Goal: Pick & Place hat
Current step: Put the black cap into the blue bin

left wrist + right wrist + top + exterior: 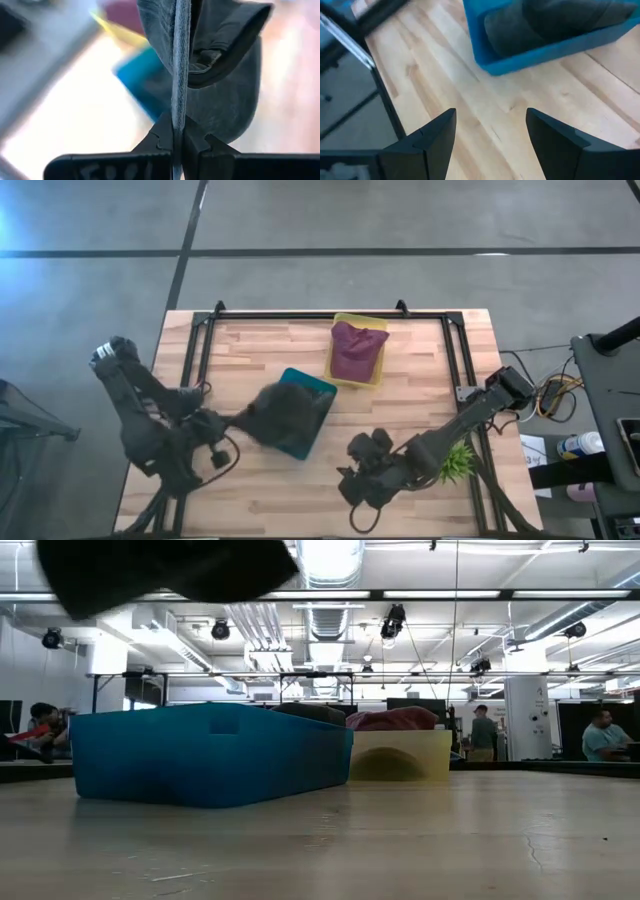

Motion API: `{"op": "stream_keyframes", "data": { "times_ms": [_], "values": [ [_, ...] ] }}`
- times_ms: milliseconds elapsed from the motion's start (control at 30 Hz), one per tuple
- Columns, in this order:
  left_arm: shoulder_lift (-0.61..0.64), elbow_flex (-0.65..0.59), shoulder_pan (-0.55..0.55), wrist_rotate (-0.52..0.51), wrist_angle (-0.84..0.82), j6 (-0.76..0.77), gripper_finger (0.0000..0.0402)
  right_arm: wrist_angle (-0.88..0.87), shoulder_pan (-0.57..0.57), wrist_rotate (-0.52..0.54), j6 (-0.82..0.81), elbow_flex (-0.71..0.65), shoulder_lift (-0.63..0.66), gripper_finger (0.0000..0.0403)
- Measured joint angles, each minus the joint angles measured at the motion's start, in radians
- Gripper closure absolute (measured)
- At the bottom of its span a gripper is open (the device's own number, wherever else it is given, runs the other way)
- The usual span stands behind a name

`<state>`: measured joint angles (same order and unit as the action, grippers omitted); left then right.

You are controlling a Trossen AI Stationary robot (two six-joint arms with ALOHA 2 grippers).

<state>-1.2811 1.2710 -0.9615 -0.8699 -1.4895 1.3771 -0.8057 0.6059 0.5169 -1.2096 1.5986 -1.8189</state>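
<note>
On the wooden table [400, 420] two bins sit: one blue bin [305, 412] near the middle and one yellow bin [357, 350] just behind it toward the far edge. Three hats are counted: a dark grey hat [275, 415], another dark hat in the blue bin and a maroon hat [356, 348]. The maroon hat lies inside the yellow bin, filling most of it. The grey hat hangs over the blue bin's left part, pinched by its brim in the left gripper [228, 424], whose fingers are clamped tight on the fabric. The right gripper [350, 485] waits near the front edge of the table with its fingers spread and nothing between them. One small green plant [457, 461] sits beside the right arm by the table's right edge. High view gives the layout of both bins, both arms and the black frame rails [325, 316] around the table. Left wrist view alone shows the grip itself: the hat's brim edge-on between the two dark fingers [162, 137], the cap's hollow underside facing the camera, blue bin blurred beyond. Right wrist view shows the other dark hat down inside the blue bin. Low view shows the blue bin and yellow bin side by side at table level, a maroon mound above the yellow rim, a dark shape at upper left, and several people [603, 735] in the room beyond.
</note>
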Motion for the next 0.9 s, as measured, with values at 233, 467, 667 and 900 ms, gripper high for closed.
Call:
{"op": "stream_keyframes", "data": {
  "times_ms": [233, 467, 667, 900],
  "values": [
    [-0.163, -0.017, 0.206, -0.052, -0.024, -0.059, 0.0396, -0.013, -0.008, 0.049, -0.015, -0.001, 0.009, 0.0168],
    [-0.417, 0.044, 0.352, 0.035, -0.085, 0.069, 0.0396, -0.042, -0.002, 0.060, -0.031, -0.002, 0.011, 0.0170],
    [-0.517, 0.215, 0.392, -0.006, -0.077, 0.084, 0.0396, -0.091, -0.001, 0.054, 0.011, -0.006, 0.011, 0.0172],
    [-0.536, 0.374, 0.455, -0.049, -0.081, -0.103, 0.0396, -0.110, -0.001, -0.003, 0.125, -0.009, 0.013, 0.0179]
  ]
}}
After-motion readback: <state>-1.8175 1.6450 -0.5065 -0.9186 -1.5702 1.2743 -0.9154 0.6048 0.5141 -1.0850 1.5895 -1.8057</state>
